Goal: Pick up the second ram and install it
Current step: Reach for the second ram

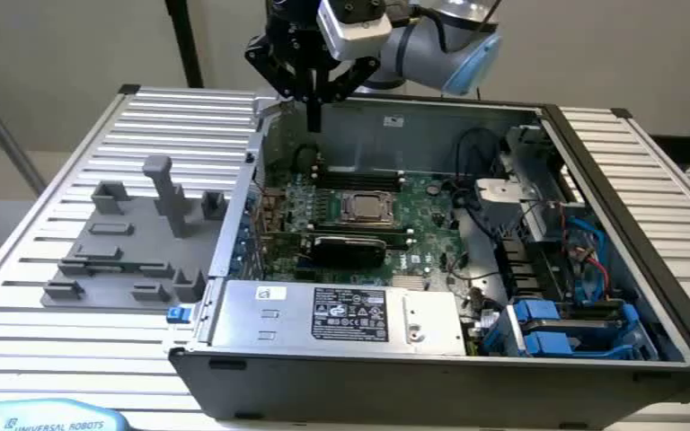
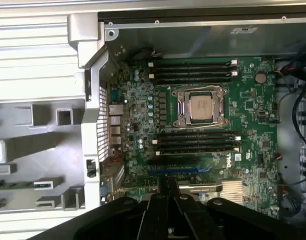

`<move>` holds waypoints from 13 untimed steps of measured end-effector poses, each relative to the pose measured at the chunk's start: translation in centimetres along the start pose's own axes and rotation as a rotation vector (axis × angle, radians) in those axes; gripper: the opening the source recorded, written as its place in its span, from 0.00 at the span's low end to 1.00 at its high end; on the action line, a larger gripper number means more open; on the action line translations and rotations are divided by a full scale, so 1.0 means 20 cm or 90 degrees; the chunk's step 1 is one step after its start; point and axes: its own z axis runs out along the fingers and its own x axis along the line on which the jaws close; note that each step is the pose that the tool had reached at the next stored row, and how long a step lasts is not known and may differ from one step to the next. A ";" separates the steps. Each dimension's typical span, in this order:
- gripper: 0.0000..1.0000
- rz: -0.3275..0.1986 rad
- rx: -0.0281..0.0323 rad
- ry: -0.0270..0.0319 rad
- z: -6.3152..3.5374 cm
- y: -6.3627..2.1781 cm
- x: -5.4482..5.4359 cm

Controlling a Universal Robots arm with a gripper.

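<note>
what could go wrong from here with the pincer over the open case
1. The pincer hangs near the far corner of the case, close to the case wall; a descent from here could clip the rim.
2. The black memory slots lie right beside the CPU socket, so a skewed approach might strike the socket frame.

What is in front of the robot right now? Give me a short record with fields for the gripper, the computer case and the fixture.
gripper: black gripper, above the case's far corner on the exterior view's left
load: cannot tell
case: open grey metal computer case, lying on the slatted metal table
board: green motherboard, square silver CPU socket between two banks of long black slots
fixture: grey plastic fixture block, on the table, exterior view's left of the case
</note>
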 end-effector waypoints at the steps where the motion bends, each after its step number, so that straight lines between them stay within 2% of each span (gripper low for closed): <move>1: 0.11 0.000 0.0000 0.0000 0.000 0.000 0.00; 13: 0.11 0.000 0.0000 0.0000 0.000 0.000 0.00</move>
